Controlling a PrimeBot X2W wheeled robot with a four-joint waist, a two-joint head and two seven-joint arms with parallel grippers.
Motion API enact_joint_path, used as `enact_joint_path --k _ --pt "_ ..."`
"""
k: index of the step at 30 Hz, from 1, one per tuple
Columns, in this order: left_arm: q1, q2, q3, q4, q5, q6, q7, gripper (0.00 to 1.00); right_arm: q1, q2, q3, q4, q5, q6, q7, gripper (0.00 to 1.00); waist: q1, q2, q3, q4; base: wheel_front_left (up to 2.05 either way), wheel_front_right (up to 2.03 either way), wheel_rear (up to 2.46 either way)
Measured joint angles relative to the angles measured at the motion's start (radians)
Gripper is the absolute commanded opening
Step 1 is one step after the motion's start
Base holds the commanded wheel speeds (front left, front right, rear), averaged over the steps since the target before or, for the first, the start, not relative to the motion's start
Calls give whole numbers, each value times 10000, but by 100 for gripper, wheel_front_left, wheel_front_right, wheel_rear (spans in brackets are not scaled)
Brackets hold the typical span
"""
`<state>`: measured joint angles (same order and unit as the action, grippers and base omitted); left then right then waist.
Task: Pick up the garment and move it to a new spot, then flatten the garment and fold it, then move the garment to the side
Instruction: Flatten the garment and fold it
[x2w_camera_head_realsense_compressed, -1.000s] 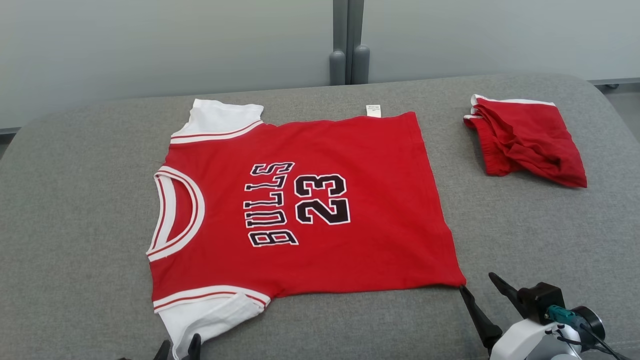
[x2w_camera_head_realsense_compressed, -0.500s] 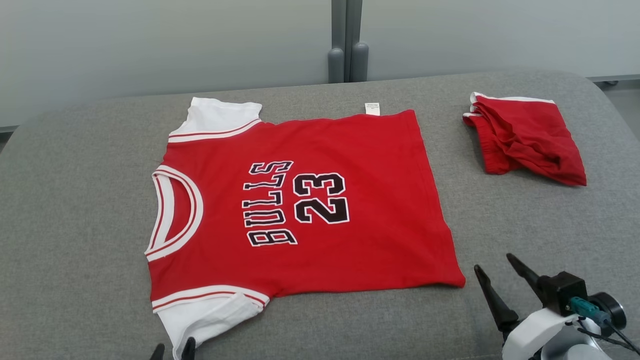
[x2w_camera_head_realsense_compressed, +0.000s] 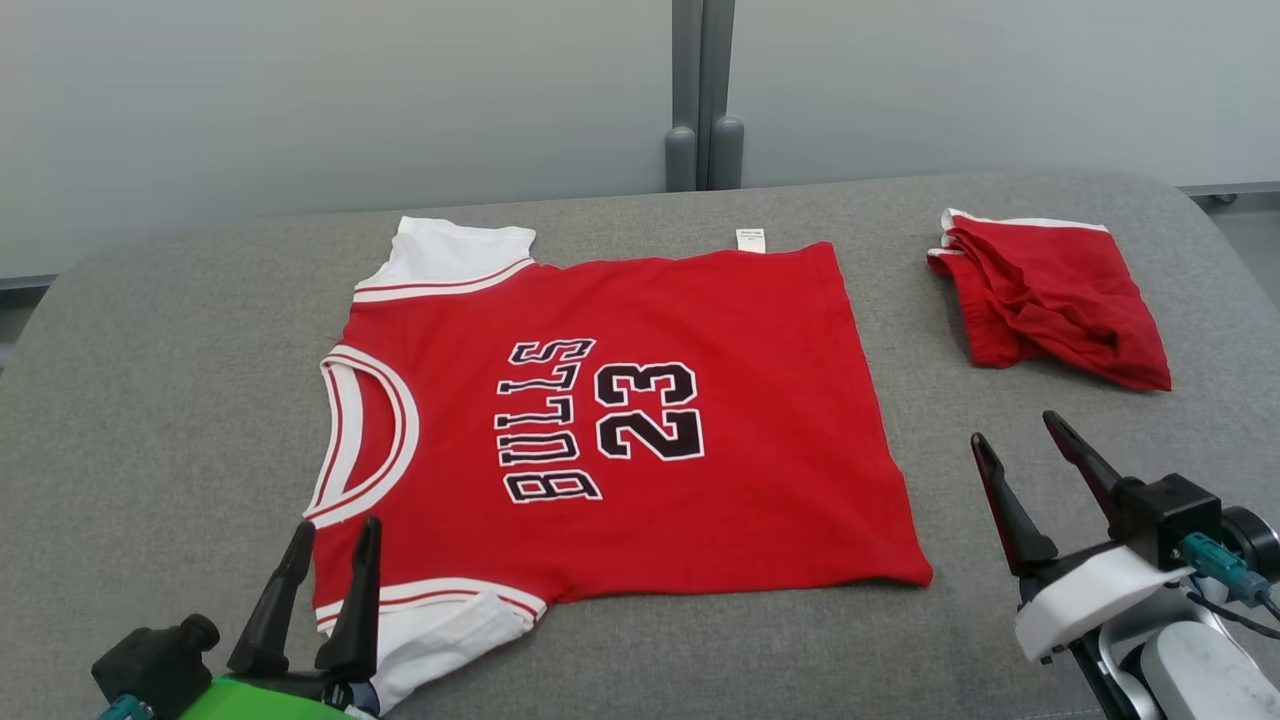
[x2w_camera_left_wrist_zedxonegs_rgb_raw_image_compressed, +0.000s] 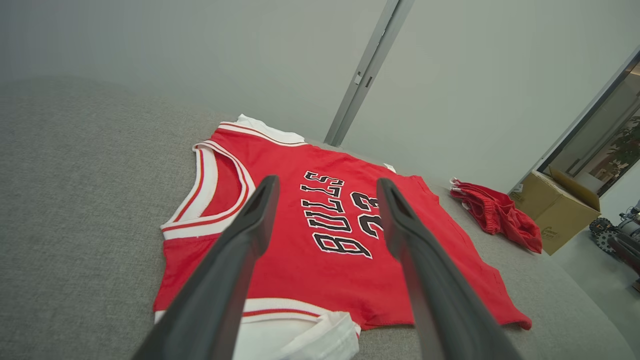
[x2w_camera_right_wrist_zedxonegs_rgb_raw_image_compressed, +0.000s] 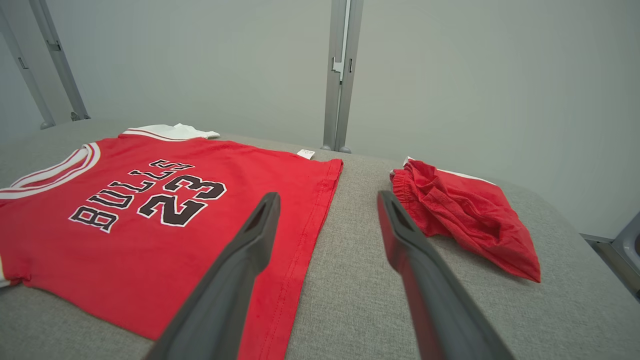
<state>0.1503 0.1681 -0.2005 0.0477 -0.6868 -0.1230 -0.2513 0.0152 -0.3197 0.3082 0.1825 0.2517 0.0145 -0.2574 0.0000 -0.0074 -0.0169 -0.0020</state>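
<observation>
Red fabric jersey (x2w_camera_head_realsense_compressed: 620, 420), white trim, lies flat mid grey padded surface (x2w_camera_head_realsense_compressed: 150, 400); collar-to-hem axis runs L–R. Left gripper (x2w_camera_head_realsense_compressed: 335, 530) released, empty, by near sleeve, so nearer. Right gripper (x2w_camera_head_realsense_compressed: 1014, 430) released, empty, right of hem, apart.

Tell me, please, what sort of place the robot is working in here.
Probably an indoor lab or office test area: a grey fabric-covered worktop carrying a red jersey, plain partition panels joined by a metal post, and a cardboard box on the floor beside it.
</observation>
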Motion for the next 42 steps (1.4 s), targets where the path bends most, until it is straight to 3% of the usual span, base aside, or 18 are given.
enact_joint_path --k 5,15,25,42 --pt "-326 -320 182 -267 157 42 -4 100 -360 224 -130 -272 -10 -67 0 100 0 0 -114 -29 0 0 0" --pt "-511 -481 389 -232 1168 968 -4 100 -502 863 -313 -420 17 -268 0 100 0 0 -195 -161 0 0 0" --pt "-459 -500 389 257 2011 1674 -4 100 -412 1505 -458 -380 42 -706 0 100 0 0 -286 -285 0 0 0" --pt "-217 -663 408 487 2015 1776 -4 100 -138 1657 -646 -148 44 -773 0 100 0 0 -434 -353 0 0 0"
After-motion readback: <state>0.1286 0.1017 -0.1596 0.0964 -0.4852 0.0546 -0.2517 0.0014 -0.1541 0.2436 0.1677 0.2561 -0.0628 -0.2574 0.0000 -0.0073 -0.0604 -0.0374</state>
